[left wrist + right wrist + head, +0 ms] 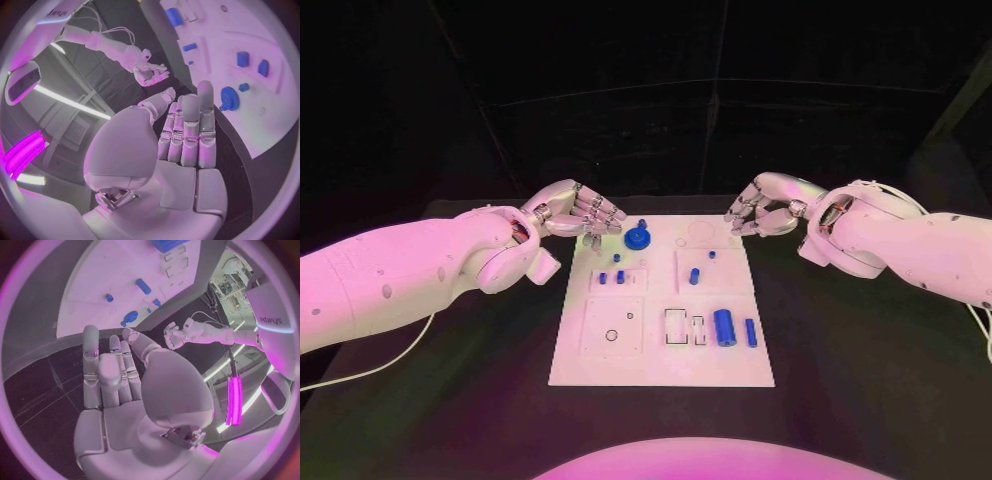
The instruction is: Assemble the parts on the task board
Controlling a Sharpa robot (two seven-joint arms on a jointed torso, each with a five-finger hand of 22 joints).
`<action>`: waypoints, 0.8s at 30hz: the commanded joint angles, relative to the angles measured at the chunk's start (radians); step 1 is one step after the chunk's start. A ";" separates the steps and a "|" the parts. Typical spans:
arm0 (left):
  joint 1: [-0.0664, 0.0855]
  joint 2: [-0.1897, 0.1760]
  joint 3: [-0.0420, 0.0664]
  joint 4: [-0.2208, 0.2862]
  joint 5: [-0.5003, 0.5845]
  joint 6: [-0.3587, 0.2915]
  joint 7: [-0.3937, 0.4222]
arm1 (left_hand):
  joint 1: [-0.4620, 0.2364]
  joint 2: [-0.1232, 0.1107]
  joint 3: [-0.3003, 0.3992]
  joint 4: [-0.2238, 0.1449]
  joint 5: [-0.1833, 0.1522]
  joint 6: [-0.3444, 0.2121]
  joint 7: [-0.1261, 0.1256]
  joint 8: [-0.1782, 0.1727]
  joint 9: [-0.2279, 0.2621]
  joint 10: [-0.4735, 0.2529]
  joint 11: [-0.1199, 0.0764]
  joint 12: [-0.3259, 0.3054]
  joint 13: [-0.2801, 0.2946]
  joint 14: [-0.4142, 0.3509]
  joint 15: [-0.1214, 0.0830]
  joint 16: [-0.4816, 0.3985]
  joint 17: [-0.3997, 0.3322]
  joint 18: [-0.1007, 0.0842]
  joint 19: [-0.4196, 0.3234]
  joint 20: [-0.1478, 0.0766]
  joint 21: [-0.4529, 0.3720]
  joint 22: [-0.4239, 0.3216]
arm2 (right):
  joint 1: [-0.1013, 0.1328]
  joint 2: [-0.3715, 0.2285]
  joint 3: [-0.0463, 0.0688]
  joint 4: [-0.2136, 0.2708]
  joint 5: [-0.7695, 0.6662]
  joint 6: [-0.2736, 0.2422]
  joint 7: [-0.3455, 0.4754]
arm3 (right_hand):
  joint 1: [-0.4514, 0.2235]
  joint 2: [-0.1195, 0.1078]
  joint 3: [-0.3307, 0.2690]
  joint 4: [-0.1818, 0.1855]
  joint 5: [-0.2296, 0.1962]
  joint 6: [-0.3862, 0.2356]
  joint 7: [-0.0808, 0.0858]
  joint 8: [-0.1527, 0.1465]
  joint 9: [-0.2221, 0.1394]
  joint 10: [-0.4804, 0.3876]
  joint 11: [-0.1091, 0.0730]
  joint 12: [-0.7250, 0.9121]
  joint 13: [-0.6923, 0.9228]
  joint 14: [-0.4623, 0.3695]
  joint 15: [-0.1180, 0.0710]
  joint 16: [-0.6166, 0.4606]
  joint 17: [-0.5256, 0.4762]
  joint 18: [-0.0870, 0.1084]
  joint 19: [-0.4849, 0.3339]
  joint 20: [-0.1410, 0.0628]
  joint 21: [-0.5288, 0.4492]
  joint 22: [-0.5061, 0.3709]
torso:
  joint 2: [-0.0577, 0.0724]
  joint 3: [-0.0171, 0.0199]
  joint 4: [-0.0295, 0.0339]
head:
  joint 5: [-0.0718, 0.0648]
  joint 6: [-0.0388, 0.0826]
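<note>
The white task board (661, 355) lies in the middle of the black table. A blue round part (638, 237) stands near its far edge, two small blue pegs (612, 278) sit left of centre, and a thick blue cylinder (724, 327) lies beside a thinner one (750, 332) near the front right. My left hand (574, 215) hovers at the board's far left corner, fingers straight and holding nothing. My right hand (762, 212) hovers at the far right corner, also empty. The left wrist view shows that hand (181, 135) with the round part (229, 97) just past its fingertips.
Black table surrounds the board (100, 295) on all sides. A white cable (387, 355) trails under my left arm. In the right wrist view my right hand (112, 375) is over bare table beside the board, with the left hand (175, 335) across from it.
</note>
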 commanded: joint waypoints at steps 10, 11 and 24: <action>0.000 -0.050 0.001 0.145 0.406 -0.024 0.194 | -0.009 0.016 -0.045 0.000 -0.004 -0.004 0.015 -0.002 -0.004 -0.020 0.018 -0.001 -0.012 -0.147 0.028 -0.184 -0.097 0.011 -0.142 0.027 -0.134 -0.076 | -0.041 0.034 0.001 0.014 -0.323 -0.021 -0.162 | -0.019 -0.017 0.017 0.002 -0.008 -0.038 0.013 -0.012 -0.004 -0.107 0.026 -0.015 -0.004 0.057 0.022 0.111 0.103 0.005 0.024 0.016 0.059 0.069 | 0.002 0.0042 -0.0009 | -0.026 0.018; 0.000 -0.051 0.001 0.146 0.407 -0.024 0.195 | -0.008 0.018 -0.046 -0.001 -0.004 -0.005 0.015 -0.002 -0.004 -0.021 0.019 -0.001 -0.013 -0.147 0.028 -0.189 -0.100 0.011 -0.143 0.028 -0.137 -0.079 | -0.042 0.036 0.001 0.013 -0.325 -0.022 -0.163 | -0.018 -0.016 0.018 0.002 -0.008 -0.038 0.013 -0.011 -0.004 -0.107 0.026 -0.014 -0.004 0.057 0.022 0.114 0.106 0.005 0.025 0.017 0.062 0.073 | 0.003 0.0044 -0.0009 | -0.026 0.019; 0.001 -0.053 0.001 0.152 0.440 -0.033 0.202 | -0.013 0.024 -0.074 0.002 -0.003 -0.041 0.041 -0.017 -0.004 -0.098 0.051 -0.020 -0.017 -0.232 0.068 -0.286 -0.153 0.002 -0.221 0.060 -0.228 -0.142 | -0.052 0.094 0.001 -0.023 -0.344 0.014 -0.192 | -0.007 -0.005 0.043 0.000 -0.024 -0.047 0.025 -0.012 -0.004 -0.120 0.034 -0.008 -0.004 0.055 0.029 0.147 0.131 0.002 0.029 0.024 0.092 0.106 | 0.004 0.0030 0.0018 | -0.034 0.017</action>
